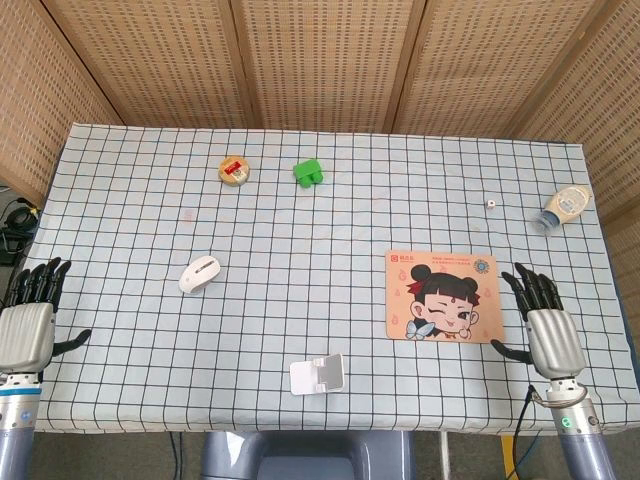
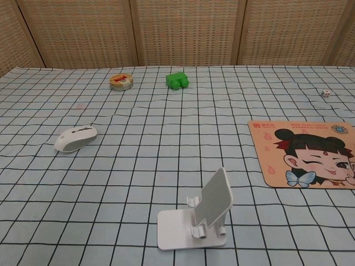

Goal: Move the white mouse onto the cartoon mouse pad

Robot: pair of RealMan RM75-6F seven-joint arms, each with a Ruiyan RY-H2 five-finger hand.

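White mouse (image 1: 199, 273) — smooth oval shell w/ grey side band & small scroll wheel, lies flat on checked tabletop (image 1: 300, 220), left-centre, well apart from cartoon mouse pad (image 1: 441, 296). Pad: peach, rounded corners, winking girl print, flat at right. Left robot hand (image 1: 28, 320) & right robot hand (image 1: 543, 322) — both at near tabletop edge, fingers spread, holding nothing. White phone stand (image 2: 198, 216) near front-centre.
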